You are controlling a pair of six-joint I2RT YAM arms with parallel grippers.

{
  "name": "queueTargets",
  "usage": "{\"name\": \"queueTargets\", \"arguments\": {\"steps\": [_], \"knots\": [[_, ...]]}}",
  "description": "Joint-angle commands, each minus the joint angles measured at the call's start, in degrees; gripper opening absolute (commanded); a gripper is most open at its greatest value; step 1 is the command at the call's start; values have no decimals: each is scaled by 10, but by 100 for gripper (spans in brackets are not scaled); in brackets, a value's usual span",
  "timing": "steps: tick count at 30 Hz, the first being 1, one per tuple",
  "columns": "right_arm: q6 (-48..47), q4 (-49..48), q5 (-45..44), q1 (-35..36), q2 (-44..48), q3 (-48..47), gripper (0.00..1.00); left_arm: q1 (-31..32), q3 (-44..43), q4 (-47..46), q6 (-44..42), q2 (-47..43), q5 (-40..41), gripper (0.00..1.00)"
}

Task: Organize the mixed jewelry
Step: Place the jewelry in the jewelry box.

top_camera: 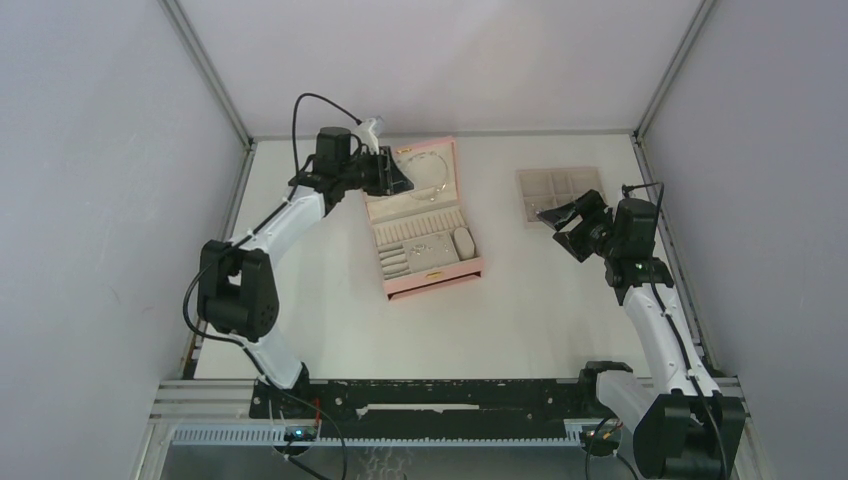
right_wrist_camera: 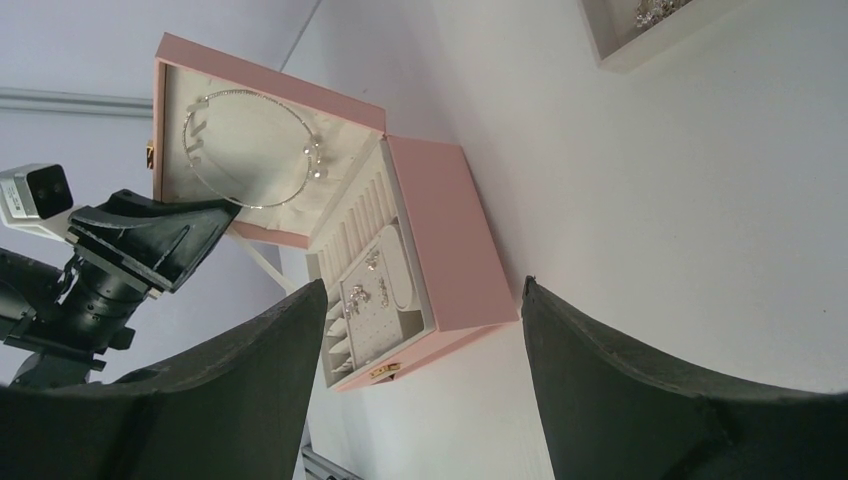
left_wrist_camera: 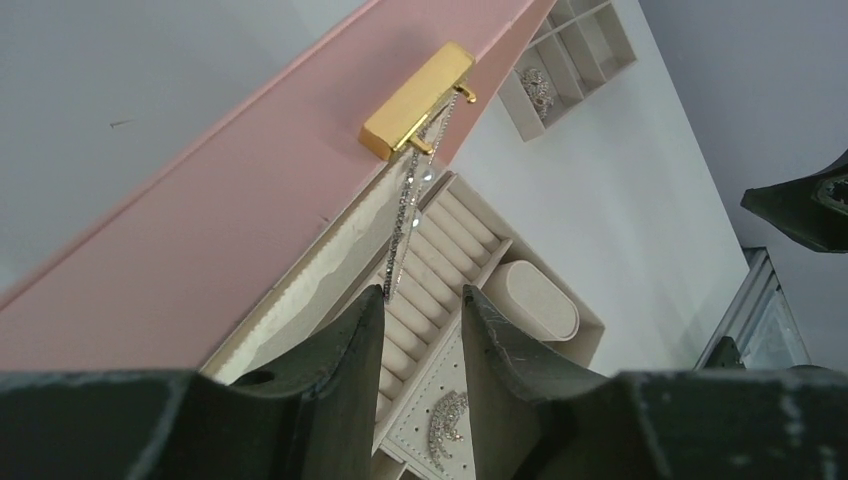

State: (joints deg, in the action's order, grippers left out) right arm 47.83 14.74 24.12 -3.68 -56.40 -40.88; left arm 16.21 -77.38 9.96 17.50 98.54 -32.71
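where chain (left_wrist_camera: 408, 200) dangles at their tips, left fingers (left_wrist_camera: 345, 370) part-spread | right fingers (right_wrist_camera: 250, 380) wide, gripping nothing

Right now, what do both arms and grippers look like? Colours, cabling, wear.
The left arm and right arm have white links and bulky black joint housings. The left gripper and right gripper are black; their fingers are dark tapered wedges with scuffed edges. Thin black cables loop off each wrist. A small white camera sits on the left wrist.
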Motion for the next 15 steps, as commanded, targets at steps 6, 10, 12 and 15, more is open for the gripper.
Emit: {"name": "queueTargets", "arguments": {"steps": [6, 10, 12, 15], "knots": [[-7, -11, 2, -1, 3, -25, 79, -6, 16, 2, -11, -69, 32, 46], [-9, -8, 1, -1, 4, -26, 80, -3, 23, 7, -16, -89, 37, 46], [-10, -6, 1, -1, 5, -26, 80, 1, 23, 10, -18, -100, 38, 42], [-14, -5, 3, -1, 7, -26, 79, 6, 22, 17, -22, -115, 40, 39]]}}
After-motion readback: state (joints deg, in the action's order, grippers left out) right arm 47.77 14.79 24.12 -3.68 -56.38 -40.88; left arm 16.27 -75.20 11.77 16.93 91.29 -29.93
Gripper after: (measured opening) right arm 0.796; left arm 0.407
